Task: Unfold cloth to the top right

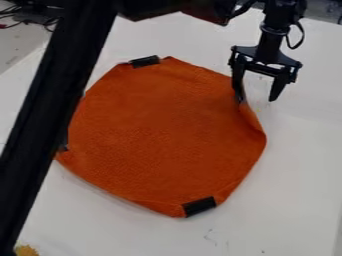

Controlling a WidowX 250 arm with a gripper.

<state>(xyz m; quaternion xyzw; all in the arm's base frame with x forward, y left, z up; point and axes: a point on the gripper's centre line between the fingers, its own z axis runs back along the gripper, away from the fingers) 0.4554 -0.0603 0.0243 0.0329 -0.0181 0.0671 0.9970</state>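
An orange cloth (157, 135) lies mostly flat on the white table, with black patches at its top left, left and bottom edges. Its right edge is folded or raised in a narrow flap. At the cloth's upper right, the black gripper (256, 100) hangs with its fingers spread apart. The left finger is at the cloth's edge, by the top of the flap; whether it touches the cloth I cannot tell. The right finger is over bare table. Nothing shows between the fingers.
A thick black bar (57, 110) crosses the left side of the view and hides part of the cloth's left edge. Cables (30, 17) lie at the top left. A small yellow object (26, 250) is at the bottom left. White table (300, 165) extends to the right of the cloth.
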